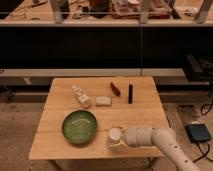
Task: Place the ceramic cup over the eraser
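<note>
Camera view: end effector [116,142] pinches ceramic cup [115,133] near worktop [145,112] front edge; eraser [130,93] lies well apart, toward the rear.

The pale arm [159,140] enters from the lower right corner, bends at an elbow and stretches leftward, nearly level. Its thick rounded forearm ends in the hand [117,143], which points left and sits low over the near edge of the table [145,112], right of centre.
</note>
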You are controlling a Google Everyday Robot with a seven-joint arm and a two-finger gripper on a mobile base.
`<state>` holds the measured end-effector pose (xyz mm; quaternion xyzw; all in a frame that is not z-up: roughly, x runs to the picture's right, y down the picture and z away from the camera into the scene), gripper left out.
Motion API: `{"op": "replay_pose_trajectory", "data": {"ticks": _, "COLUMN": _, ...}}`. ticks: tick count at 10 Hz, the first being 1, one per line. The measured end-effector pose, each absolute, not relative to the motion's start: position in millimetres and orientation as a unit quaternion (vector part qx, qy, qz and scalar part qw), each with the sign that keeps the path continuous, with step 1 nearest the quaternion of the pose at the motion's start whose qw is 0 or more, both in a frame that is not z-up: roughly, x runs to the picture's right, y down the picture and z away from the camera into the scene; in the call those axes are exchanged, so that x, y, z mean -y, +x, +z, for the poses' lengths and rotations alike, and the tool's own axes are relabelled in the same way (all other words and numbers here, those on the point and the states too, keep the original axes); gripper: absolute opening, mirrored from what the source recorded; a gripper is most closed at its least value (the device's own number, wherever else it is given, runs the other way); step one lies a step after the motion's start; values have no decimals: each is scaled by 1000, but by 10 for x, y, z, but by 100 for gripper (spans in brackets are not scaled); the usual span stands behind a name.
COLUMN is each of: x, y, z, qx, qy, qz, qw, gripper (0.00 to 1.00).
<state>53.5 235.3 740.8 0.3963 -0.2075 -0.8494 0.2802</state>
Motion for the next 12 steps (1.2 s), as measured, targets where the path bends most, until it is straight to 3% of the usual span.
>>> {"op": "replay_pose_trajectory", "data": {"ticks": 2, "x": -2229, "y": 750, "z": 7394, "qx": 197, "qy": 383, "qz": -851, "qw": 300, "gripper": 2}}
{"op": "replay_pose_trajectory", "data": {"ticks": 3, "x": -2127, "y": 973, "z": 7395, "qx": 188, "qy": 367, "qz": -853, "qw": 319, "gripper": 0}}
{"op": "replay_pose_trajectory", "data": {"ticks": 7, "x": -1676, "y": 2182, "z": 7470, "qx": 137, "qy": 285, "qz": -841, "qw": 439, "gripper": 0}}
{"op": "replay_pose_trajectory", "data": {"ticks": 12, "x": -1478, "y": 2456, "z": 7504, "qx": 121, "qy": 278, "qz": -826, "qw": 474, "gripper": 0}}
